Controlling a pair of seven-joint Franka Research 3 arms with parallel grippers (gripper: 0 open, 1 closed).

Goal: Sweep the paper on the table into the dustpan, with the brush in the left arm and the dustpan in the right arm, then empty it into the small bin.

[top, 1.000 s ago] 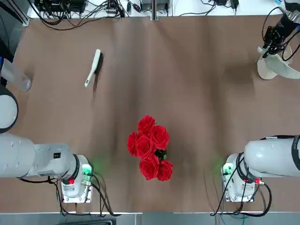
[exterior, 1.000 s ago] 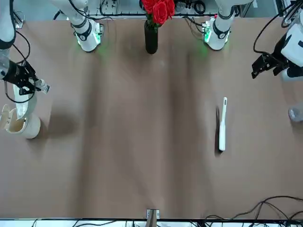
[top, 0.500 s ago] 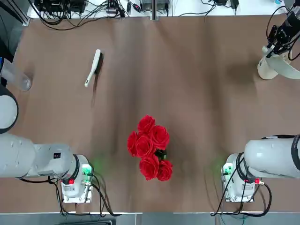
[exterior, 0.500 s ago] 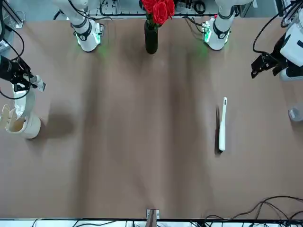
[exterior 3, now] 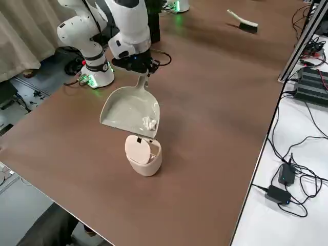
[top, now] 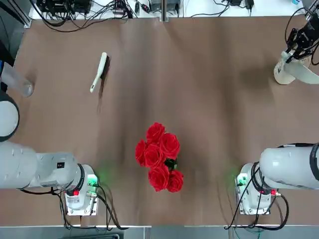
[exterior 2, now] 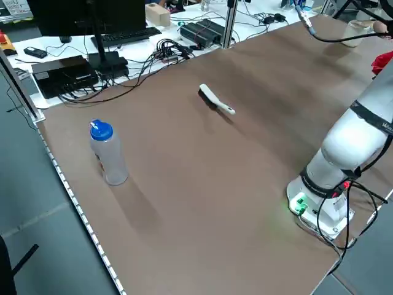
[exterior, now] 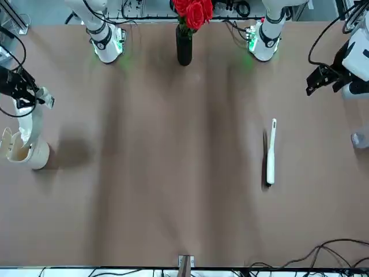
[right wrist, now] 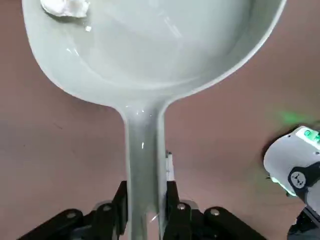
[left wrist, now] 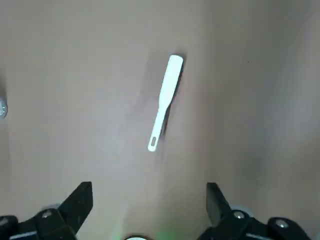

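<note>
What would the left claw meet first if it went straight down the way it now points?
The left claw hangs open, pointing down at the table. Bare tabletop seems to lie straight below it, so it would probably meet that first. The brush lies farther ahead, off that line, though depth is hard to judge.

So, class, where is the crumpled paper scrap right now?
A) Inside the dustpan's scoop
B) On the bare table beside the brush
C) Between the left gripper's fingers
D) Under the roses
A: the paper lies in the dustpan, held tilted over the small bin by the right gripper.
</note>
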